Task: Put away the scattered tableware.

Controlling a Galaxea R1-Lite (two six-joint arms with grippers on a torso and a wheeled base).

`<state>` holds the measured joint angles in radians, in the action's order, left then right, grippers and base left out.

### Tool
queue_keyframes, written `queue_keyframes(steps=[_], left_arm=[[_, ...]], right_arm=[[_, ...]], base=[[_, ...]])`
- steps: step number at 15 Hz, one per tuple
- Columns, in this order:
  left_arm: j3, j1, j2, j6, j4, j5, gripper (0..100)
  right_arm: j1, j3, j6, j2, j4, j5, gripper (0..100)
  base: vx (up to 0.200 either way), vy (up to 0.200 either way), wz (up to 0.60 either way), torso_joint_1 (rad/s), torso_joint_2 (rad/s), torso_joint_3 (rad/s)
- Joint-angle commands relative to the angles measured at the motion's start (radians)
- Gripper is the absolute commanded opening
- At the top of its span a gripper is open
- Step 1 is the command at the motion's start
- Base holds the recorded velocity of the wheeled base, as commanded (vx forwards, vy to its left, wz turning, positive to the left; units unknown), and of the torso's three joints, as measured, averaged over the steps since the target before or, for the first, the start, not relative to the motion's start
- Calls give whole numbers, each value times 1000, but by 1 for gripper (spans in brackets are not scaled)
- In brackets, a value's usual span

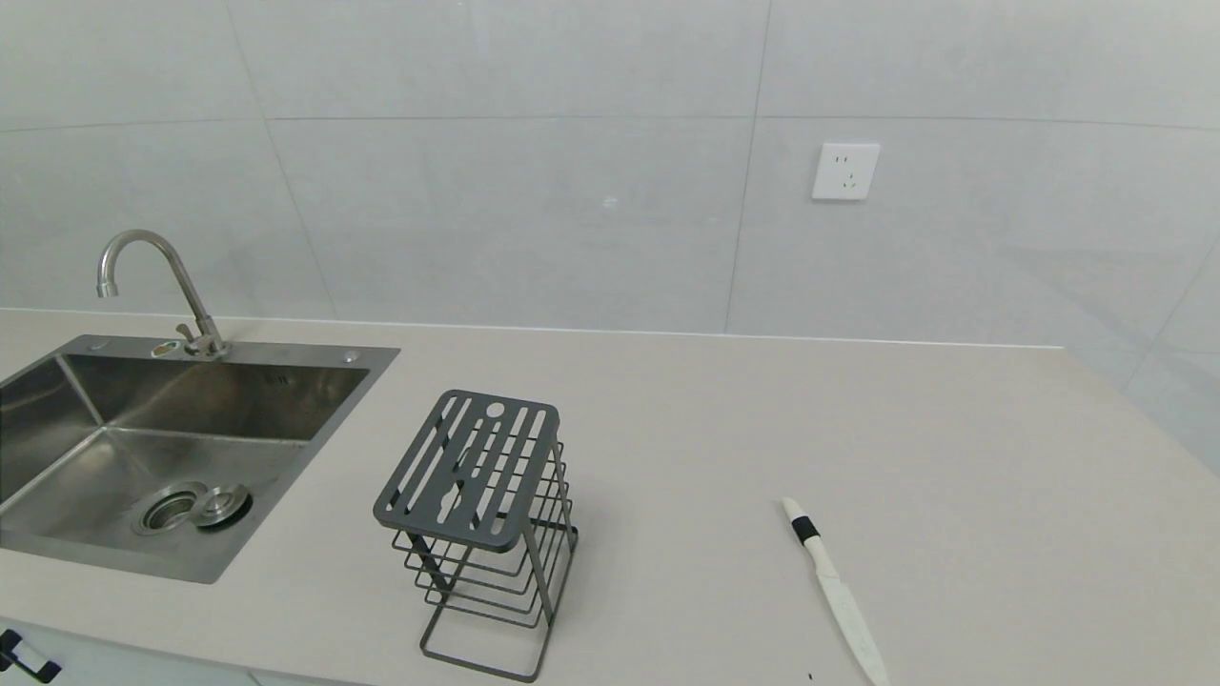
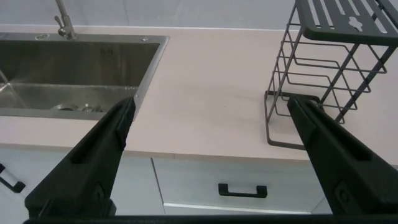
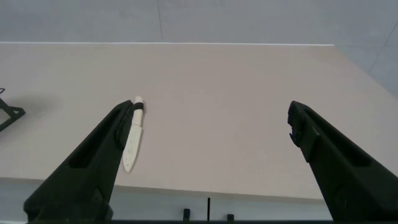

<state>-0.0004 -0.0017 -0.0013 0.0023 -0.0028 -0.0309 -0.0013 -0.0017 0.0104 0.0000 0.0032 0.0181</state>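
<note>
**Fingers spread and empty at the near edge; knife loose on the right**

Two dark fingers (image 2: 93, 155) of the left gripper (image 2: 209, 106) are seen set wide apart with nothing held between them. They are poised at the near edge of the tabletop (image 1: 715, 429), and between them lies the bare strip separating the sink (image 2: 74, 62) from the wire rack (image 2: 348, 18). A drawer front with a black handle (image 2: 242, 190) is seen below that edge.

The right gripper (image 3: 208, 109) is likewise held open and empty, near the front edge on the right side. The knife (image 3: 132, 134) is seen just beside its left finger in that view, not touched by it.

The knife (image 1: 834, 586) is laid flat on the tabletop, to the right of the rack and well apart from it. It is white, with a black band on the handle. The handle is turned toward the far side, and the blade tip toward the near edge and slightly right.

The dark rack (image 1: 472, 467) is stood upright near the front edge, its slotted top plate unfilled. To its left the steel sink (image 1: 219, 400) is set into the tabletop, with a curved faucet (image 1: 188, 291) at its far rim and a drain (image 1: 172, 510) in its floor. A white socket (image 1: 845, 171) is mounted on the tiled wall behind.
</note>
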Motion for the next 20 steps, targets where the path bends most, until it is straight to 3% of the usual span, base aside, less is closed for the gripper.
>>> queue_keyframes(steps=[1,4,9,20], left_arm=[[0,0,1,-1,0,0,100],[0,0,1,1,0,0,100],[0,0,1,1,0,-1,100],[0,0,1,15,-2,-7,100]], right_arm=[[0,0,-1,0,0,0,100],[0,0,0,0,0,0,100],[0,0,-1,0,0,0,100],[0,0,-15,0,-2,0,100]], base=[[0,0,0,0,0,0],[0,0,0,0,0,0],[0,0,0,183,-62,105],[0,0,0,0,0,0]])
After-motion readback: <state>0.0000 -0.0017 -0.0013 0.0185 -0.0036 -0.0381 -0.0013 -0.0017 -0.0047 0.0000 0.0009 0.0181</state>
